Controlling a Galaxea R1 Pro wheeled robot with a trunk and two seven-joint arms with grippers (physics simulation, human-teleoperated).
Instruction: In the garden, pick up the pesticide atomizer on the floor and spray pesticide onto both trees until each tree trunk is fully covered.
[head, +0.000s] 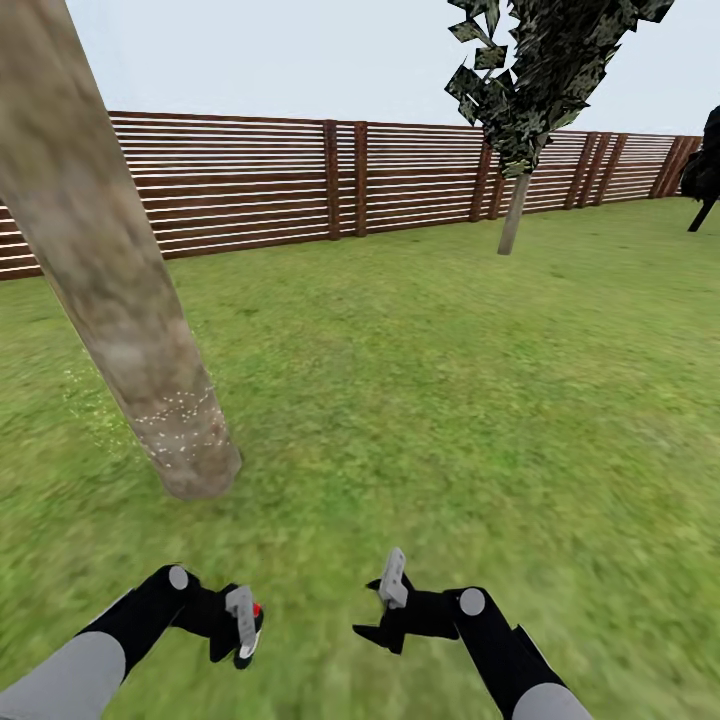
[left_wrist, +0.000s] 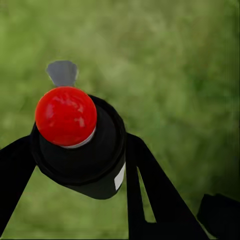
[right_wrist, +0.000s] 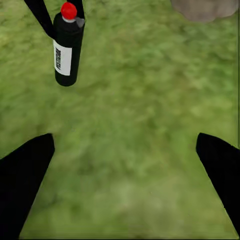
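The left gripper (head: 243, 625), clenched on the pesticide atomizer (left_wrist: 82, 145), sits just below-right of the near tree trunk (head: 120, 300); the right gripper (head: 390, 600) hangs released.

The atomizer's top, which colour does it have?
Bright red, on the atomizer held in the left gripper; the left wrist view shows it best.
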